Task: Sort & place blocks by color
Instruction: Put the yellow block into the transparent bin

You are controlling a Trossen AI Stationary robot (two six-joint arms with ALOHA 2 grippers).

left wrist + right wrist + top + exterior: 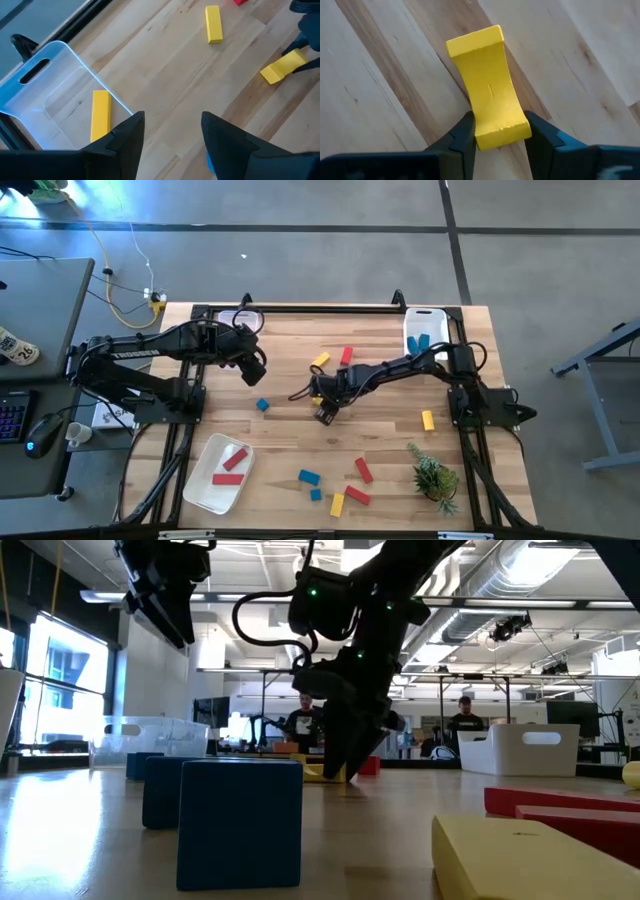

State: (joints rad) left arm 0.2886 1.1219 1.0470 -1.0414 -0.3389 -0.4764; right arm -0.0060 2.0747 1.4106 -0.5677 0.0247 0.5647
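Evidently the right hand (499, 131), near the middle of the table (480, 480), clamps only one end of a yellow block (489, 85), which may pivot or slip out when lifted.

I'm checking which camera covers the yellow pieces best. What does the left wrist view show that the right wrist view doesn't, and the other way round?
Only the left wrist view shows the clear bin with a yellow bar in it, another yellow bar on the table, and the open left gripper. Only the right wrist view shows the right gripper shut on the yellow block, close up. Both show that same yellow block and the wooden table.
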